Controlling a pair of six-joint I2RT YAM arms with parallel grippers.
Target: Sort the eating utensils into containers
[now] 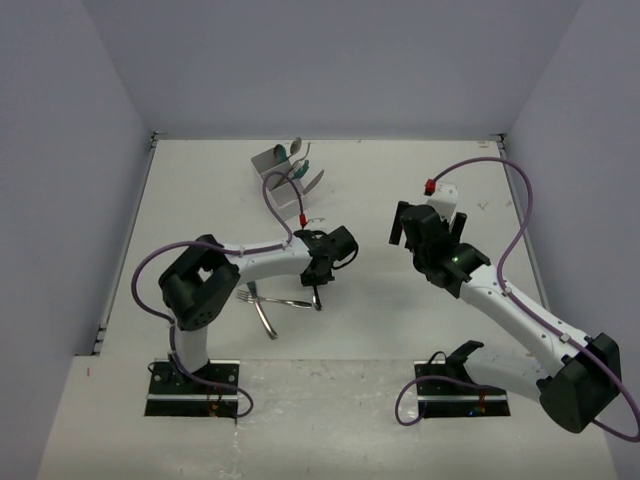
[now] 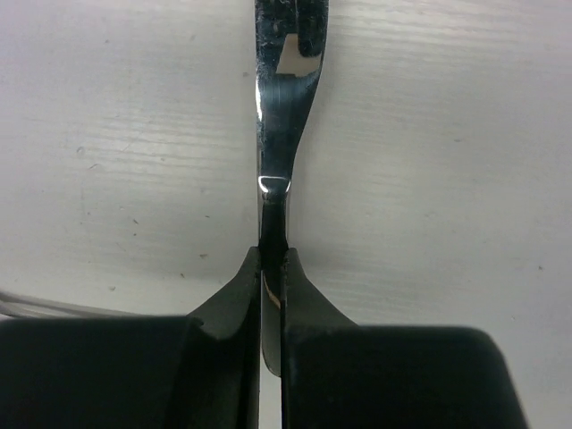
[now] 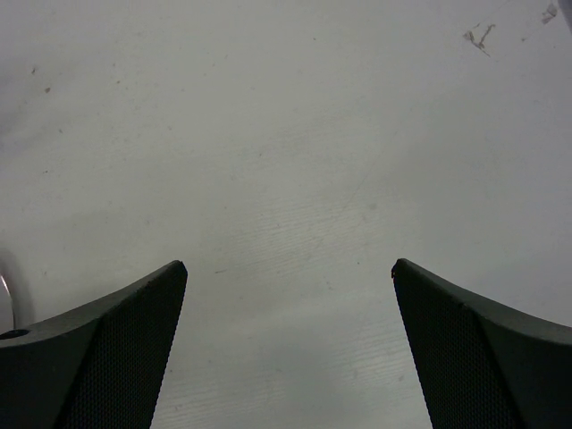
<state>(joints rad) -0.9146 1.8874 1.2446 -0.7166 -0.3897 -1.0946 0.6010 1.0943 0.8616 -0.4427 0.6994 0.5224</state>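
Observation:
My left gripper is shut on the thin handle of a shiny silver utensil, which runs straight away from the jaws just over the white table. From above, this gripper points down at the table's middle, with the utensil under it. A silver fork and another silver utensil lie just to its left. The white containers stand at the back, with silver and teal utensils sticking out. My right gripper stands open over bare table, holding nothing.
Grey walls close in the table on the left, back and right. A purple cable loops from the left arm toward the containers. A small scuff mark shows on the table ahead of the right gripper.

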